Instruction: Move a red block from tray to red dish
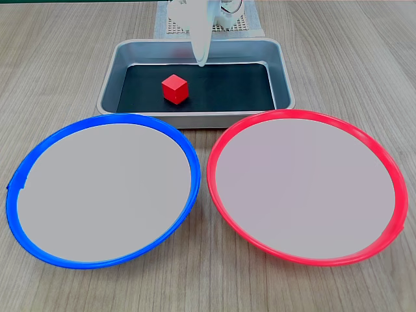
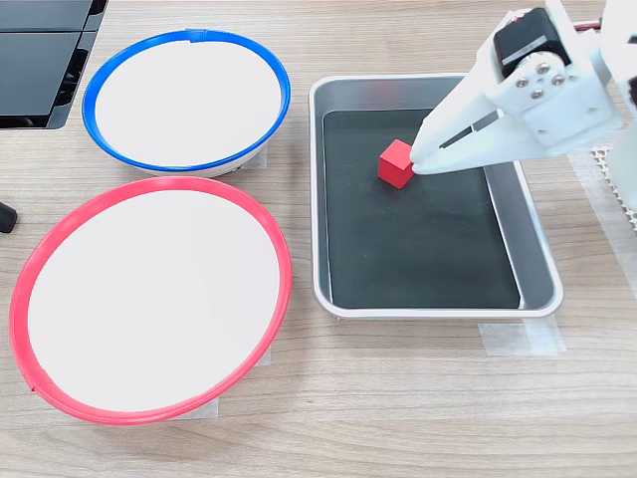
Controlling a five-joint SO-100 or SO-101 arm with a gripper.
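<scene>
The white gripper [image 2: 423,159] hovers above the red block [image 2: 395,163], which sits upper centre in the tray [image 2: 438,305]. Its jaws look nearly closed and hold nothing. The approach is under way; next, open and descend. The red dish [image 2: 149,299], lower left, waits empty.

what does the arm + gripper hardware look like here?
Mostly white plastic arm. In the second exterior view the gripper has long tapered white fingers that narrow to a point, a black motor block on top, and small screws on the white bracket. The first exterior view shows only one pale tapering finger. Thin cables show, but no markings are clear.
</scene>
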